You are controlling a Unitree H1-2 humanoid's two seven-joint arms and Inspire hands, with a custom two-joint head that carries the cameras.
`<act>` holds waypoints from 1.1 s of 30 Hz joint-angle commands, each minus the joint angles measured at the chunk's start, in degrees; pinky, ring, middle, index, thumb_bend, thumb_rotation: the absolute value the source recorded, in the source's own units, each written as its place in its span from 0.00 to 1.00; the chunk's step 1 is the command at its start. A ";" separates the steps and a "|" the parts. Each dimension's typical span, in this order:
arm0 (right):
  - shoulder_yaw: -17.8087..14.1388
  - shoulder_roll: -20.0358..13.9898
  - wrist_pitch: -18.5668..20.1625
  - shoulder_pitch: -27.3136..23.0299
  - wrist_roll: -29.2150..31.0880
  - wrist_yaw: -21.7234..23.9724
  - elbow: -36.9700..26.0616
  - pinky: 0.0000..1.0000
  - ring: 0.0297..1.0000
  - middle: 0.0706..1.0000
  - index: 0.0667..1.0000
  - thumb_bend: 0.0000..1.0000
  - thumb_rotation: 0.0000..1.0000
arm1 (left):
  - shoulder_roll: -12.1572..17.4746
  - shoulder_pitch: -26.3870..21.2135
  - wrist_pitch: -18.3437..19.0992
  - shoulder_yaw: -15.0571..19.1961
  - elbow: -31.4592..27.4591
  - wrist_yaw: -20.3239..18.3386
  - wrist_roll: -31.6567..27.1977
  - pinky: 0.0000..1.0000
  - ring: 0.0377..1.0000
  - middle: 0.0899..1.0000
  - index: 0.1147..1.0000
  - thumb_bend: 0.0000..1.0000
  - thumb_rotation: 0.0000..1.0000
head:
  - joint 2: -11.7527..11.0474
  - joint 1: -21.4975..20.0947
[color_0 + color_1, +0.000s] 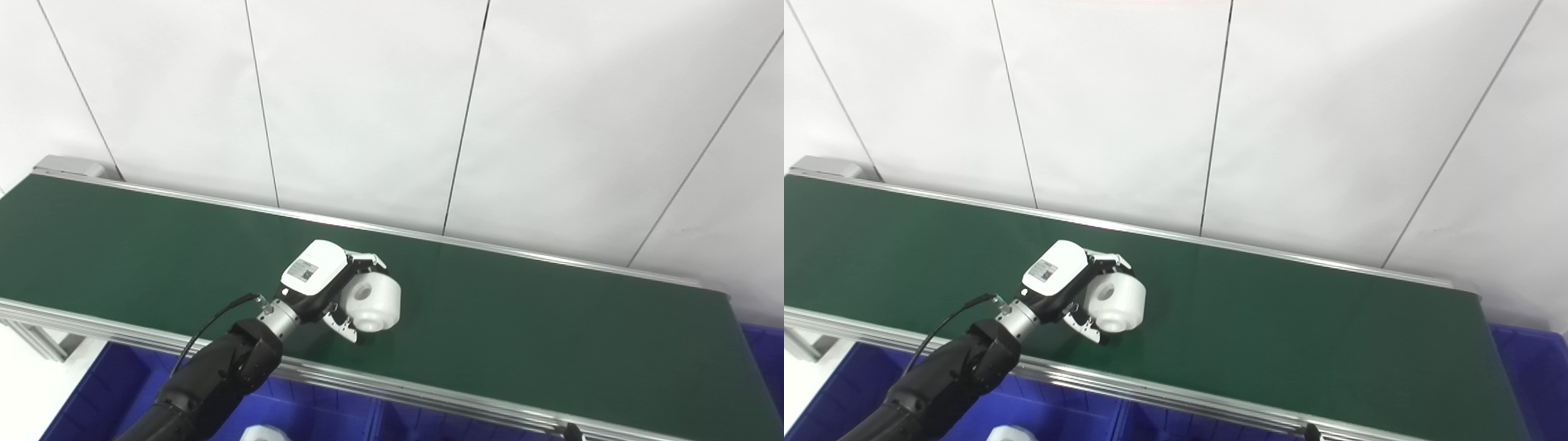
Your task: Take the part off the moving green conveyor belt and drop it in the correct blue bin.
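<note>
Left eye view: the green conveyor belt runs slantwise across the frame, edged by an aluminium rail on the near side, with a white panelled wall behind. The left hand reaches in from the lower left on a black arm. Its fingers are clamped on the part, a white, roughly cylindrical plastic piece with a round hole in the face turned toward the camera. The part sits over the belt about midway across its width (whether it touches the belt or is lifted just clear, I cannot tell). Below the rail, blue bins show along the bottom edge, and a second white piece lies in one of them, mostly cut off by the frame. Only the tip of the right hand appears, at the bottom edge.

Right eye view: same scene, shifted a little. The thumb presses the part's underside while the fingers wrap over its top, so the part is pinched between them. A thin black cable loops from the wrist back along the arm. Another blue bin shows at the belt's right end.
</note>
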 commanded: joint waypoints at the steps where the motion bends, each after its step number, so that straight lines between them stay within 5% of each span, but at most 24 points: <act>1: -0.09 0.67 -1.38 0.05 0.13 0.28 -2.56 0.86 0.89 0.95 0.95 0.57 1.00 | 2.55 -0.55 -0.69 1.28 -3.89 -0.69 -1.05 0.40 0.39 0.40 0.46 0.52 0.00 | 0.78 0.09; 15: -1.06 -0.29 4.44 0.12 2.92 3.30 -10.19 0.84 0.88 0.93 0.93 0.56 0.99 | 12.62 7.61 -0.36 5.88 -23.96 -13.44 -4.32 0.38 0.35 0.37 0.47 0.52 0.00 | 10.76 3.82; 23: -2.47 -0.87 8.49 -1.83 3.70 4.41 -14.10 0.79 0.84 0.89 0.91 0.51 0.98 | 11.89 15.79 4.91 10.74 -34.30 -19.42 -4.82 0.42 0.43 0.43 0.43 0.52 0.00 | 14.00 9.68; 33: -2.81 -1.72 11.37 -3.36 2.71 5.09 -15.33 0.75 0.83 0.88 0.91 0.49 1.00 | 10.97 24.09 7.00 13.11 -40.95 -23.34 -5.42 0.44 0.45 0.44 0.41 0.52 0.00 | 14.63 9.89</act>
